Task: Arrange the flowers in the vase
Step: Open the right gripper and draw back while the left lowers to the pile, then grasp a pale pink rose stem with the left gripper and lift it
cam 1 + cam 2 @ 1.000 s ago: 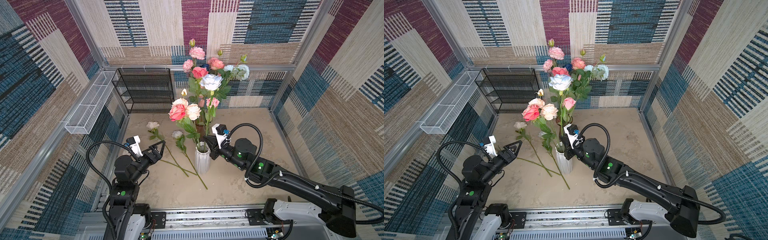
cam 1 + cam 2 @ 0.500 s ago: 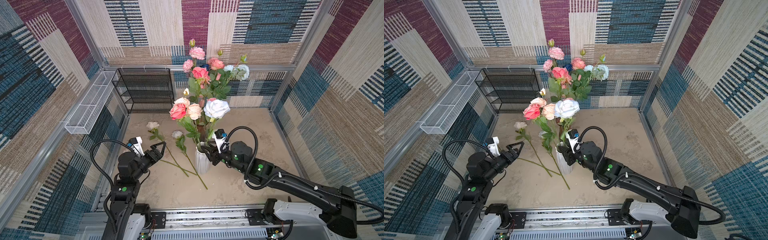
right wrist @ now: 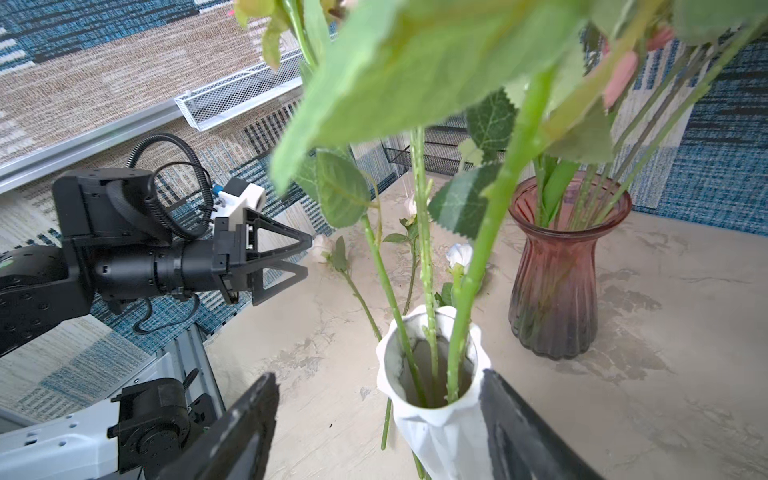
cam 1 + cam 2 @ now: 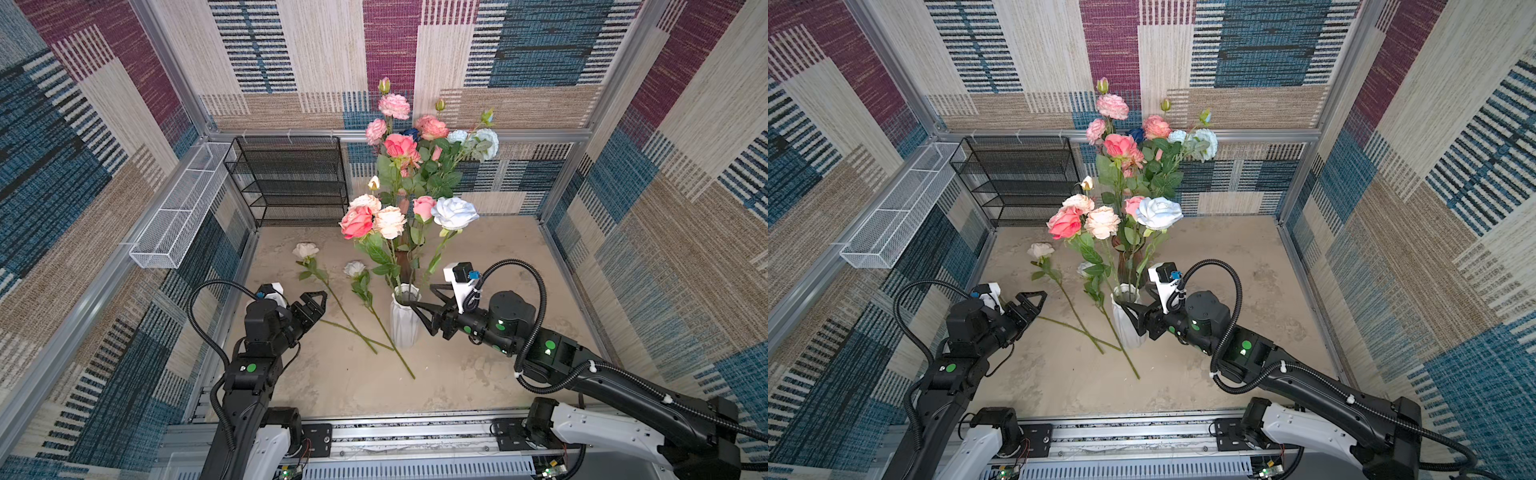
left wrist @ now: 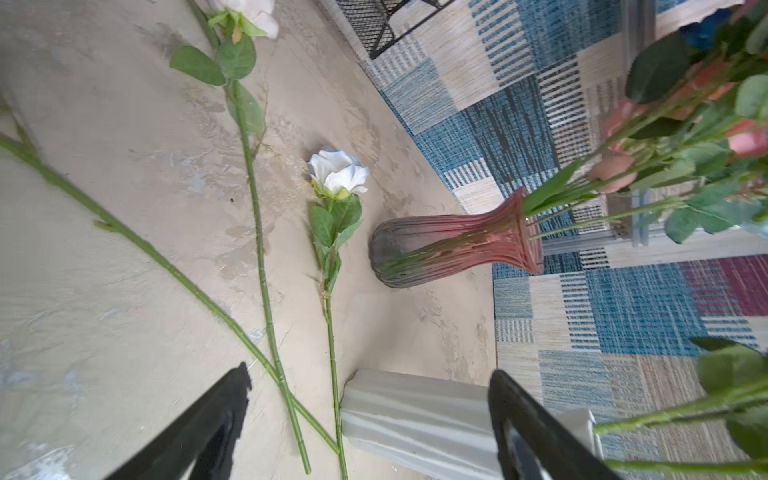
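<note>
The right gripper (image 4: 420, 296) is wide open at the top of the white vase (image 4: 402, 328), with one finger on each side of the rim. It holds nothing. Green stems stand in that vase, and up on top are a pale blue rose (image 4: 454, 212), a pink rose (image 4: 356, 221) and a peach rose (image 4: 389, 221). Just behind it is a pink glass vase (image 3: 557, 282) full of more flowers (image 4: 401, 147). A cream rose (image 4: 305, 250) and a small white rose (image 4: 354, 268) lie flat on the table (image 4: 478, 374) to the left of the white vase. Another green stem (image 4: 357, 333) lies across theirs. The left gripper (image 4: 321, 304) is open too, over the table near the end of that stem, and it holds nothing.
</note>
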`<action>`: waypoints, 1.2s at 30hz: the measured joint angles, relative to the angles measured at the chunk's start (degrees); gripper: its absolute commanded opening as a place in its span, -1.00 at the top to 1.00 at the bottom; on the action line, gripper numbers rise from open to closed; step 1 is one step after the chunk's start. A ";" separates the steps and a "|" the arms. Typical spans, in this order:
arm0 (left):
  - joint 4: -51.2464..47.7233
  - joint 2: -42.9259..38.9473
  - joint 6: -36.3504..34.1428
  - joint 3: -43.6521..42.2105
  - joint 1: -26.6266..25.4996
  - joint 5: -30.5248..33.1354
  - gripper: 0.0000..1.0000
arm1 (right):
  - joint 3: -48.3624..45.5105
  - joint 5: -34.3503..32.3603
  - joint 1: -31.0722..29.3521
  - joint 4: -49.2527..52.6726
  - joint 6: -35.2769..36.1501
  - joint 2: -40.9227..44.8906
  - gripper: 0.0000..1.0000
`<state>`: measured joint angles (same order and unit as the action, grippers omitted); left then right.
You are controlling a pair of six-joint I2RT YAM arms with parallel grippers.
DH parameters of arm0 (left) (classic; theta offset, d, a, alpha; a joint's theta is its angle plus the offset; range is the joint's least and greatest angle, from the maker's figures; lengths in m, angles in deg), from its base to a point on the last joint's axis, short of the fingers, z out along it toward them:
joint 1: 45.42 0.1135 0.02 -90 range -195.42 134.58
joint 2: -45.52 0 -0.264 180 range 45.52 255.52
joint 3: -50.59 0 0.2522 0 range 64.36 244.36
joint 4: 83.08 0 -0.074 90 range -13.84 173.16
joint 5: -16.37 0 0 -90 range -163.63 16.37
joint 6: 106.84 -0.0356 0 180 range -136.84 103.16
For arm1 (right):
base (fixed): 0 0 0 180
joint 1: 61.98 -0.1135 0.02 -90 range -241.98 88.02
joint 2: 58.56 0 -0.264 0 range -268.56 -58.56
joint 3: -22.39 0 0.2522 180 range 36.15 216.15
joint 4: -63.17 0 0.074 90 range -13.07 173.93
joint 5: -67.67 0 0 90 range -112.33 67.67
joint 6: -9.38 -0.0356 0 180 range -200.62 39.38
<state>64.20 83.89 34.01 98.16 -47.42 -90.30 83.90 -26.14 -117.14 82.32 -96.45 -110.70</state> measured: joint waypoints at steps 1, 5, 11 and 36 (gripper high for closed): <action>-0.20 0.37 0.20 -0.20 0.00 0.39 -0.80 | -0.35 0.35 0.00 0.13 -0.20 0.74 -0.60; -2.54 2.12 1.09 -0.66 0.00 4.00 -0.58 | -1.44 0.83 0.00 1.31 -0.70 3.89 -0.60; -6.10 8.24 3.28 -1.07 0.20 12.44 -0.47 | -2.05 1.22 0.00 2.49 -1.70 8.07 -0.60; -10.16 55.21 4.48 21.55 8.52 19.52 -0.01 | -3.58 -4.33 0.00 9.18 -3.43 20.41 -0.58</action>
<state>54.04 139.10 38.49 119.71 -38.90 -70.78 80.31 -30.47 -117.14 91.50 -99.88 -90.28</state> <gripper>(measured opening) 0.525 0.790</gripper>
